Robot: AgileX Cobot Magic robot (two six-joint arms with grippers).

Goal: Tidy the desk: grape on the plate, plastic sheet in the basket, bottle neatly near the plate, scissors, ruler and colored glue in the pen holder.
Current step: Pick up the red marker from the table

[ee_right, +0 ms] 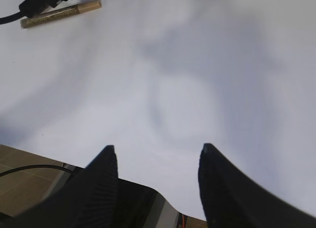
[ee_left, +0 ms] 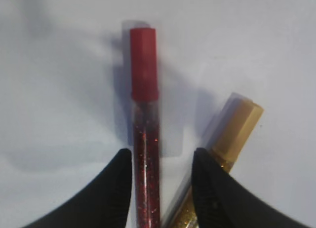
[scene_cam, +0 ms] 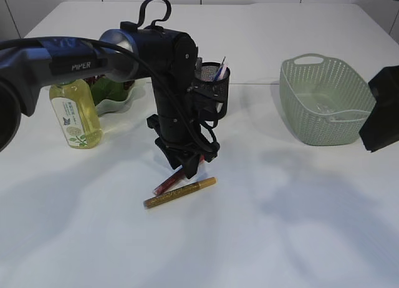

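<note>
My left gripper (scene_cam: 187, 166) points down at the table in front of the pen holder (scene_cam: 212, 88). In the left wrist view its open jaws (ee_left: 162, 161) straddle the red glitter glue tube (ee_left: 145, 124), which lies flat on the table against the left finger. The gold glitter glue tube (ee_left: 236, 129) lies just outside the right finger. Both tubes show in the exterior view, red (scene_cam: 167, 182) and gold (scene_cam: 181, 192). The bottle (scene_cam: 75, 113) stands beside the green plate (scene_cam: 115, 98). My right gripper (ee_right: 157, 154) is open and empty, high above the table. The gold tube (ee_right: 59, 14) shows far off.
A pale green basket (scene_cam: 324, 101) stands at the right with a clear plastic sheet inside. The black mesh pen holder has items standing in it. My right arm (scene_cam: 381, 110) shows at the right edge. The table's near edge (ee_right: 29, 156) shows in the right wrist view.
</note>
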